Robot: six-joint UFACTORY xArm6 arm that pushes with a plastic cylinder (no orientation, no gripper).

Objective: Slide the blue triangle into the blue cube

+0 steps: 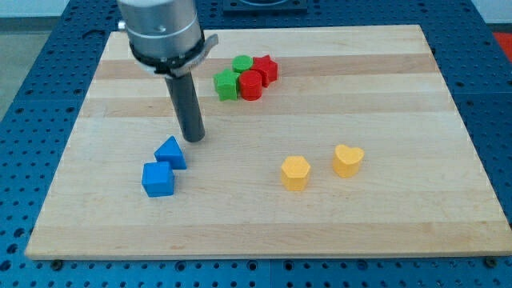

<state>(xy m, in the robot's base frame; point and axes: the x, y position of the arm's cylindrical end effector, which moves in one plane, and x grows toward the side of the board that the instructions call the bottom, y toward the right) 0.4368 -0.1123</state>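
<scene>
Blocks meet near the surface's [416, 96] left edge: blue triangle [170, 152] touches blue cube [158, 179], my tip [193, 139] just beside the triangle; no jaws here.

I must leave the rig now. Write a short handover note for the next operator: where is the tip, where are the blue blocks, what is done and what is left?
Tip: my tip is down on the board, just up and right of the blue triangle, very near it; contact cannot be confirmed.
Blocks: the blue cube lies directly below and slightly left of the triangle; they look touching or nearly so.
Done: the triangle is at the cube.
Left: check contact; if a gap remains, push gently toward the view's bottom left.
Others: green and red blocks at top centre, two yellow blocks at right, all away from the path.
</scene>
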